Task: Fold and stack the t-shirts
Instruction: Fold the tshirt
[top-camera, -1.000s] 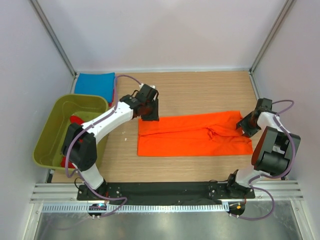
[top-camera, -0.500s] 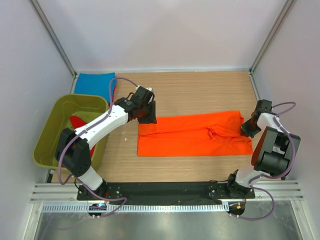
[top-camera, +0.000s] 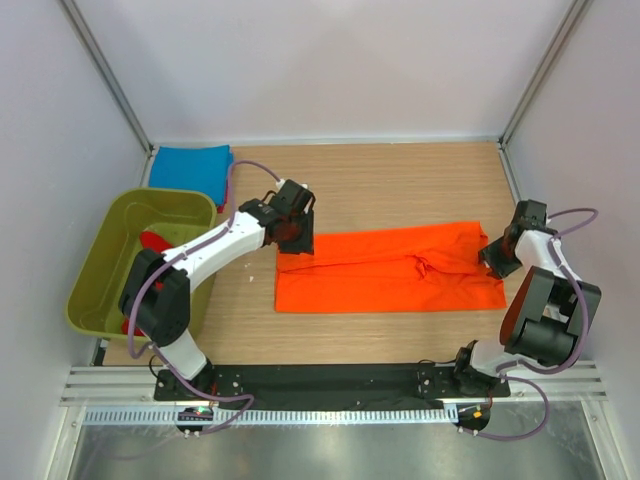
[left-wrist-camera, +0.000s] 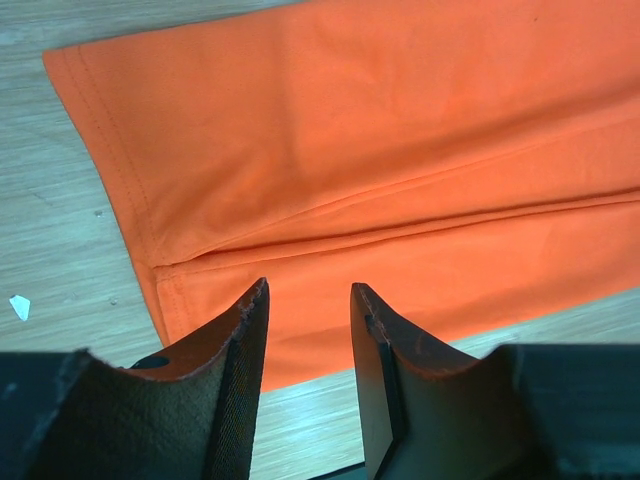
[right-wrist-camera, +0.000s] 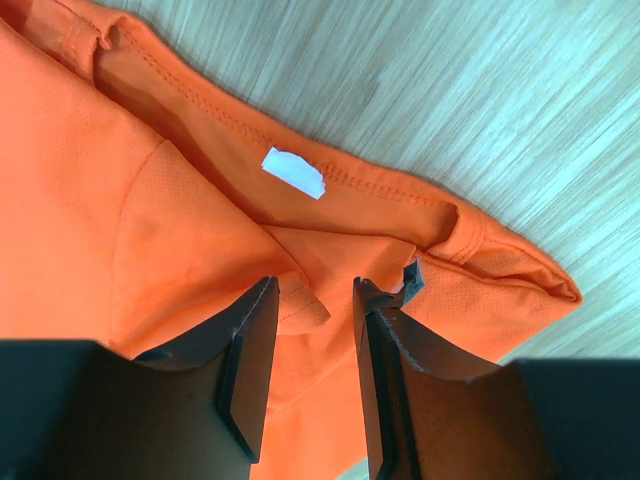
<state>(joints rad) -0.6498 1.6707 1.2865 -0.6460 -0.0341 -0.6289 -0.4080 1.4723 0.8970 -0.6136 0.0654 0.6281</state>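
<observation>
Left tool (top-camera: 296, 240) sits over the left end of the orange t-shirt (top-camera: 390, 270), fingers spread. In the left wrist view the tool (left-wrist-camera: 308, 290) has flat cloth showing through the gap and nothing pinched. Right tool (top-camera: 496, 256) is at the shirt's right end, also spread. In the right wrist view a small raised ridge of cloth lies between its fingers (right-wrist-camera: 315, 288), against one finger, but doesn't look clamped.

Orange t-shirt: folded into a long band running left-right on the centre-right of the bench, flat.
- fold line runs along its length, with a small pucker near the middle
- left end is the stitched hem, edges layered
- right end is the neck opening, ribbed collar, white neck label (right-wrist-camera: 293, 172) inside, fabric finely textured up close

Olive-green tub (top-camera: 105, 275) is at the left bench edge, tilted, with red t-shirts (top-camera: 152, 241) inside, mostly hidden by the left arm.

Blue t-shirt (top-camera: 188, 167) is folded at the far-left corner, just behind the tub.

Tiny white scrap (left-wrist-camera: 20, 306) on the wood beside the hem.

Bench (top-camera: 400, 185): pale wood grain, matte. Pale plain walls on three sides, metal frame posts in the far corners. Slotted aluminium rail (top-camera: 330, 412) along the near edge.
</observation>
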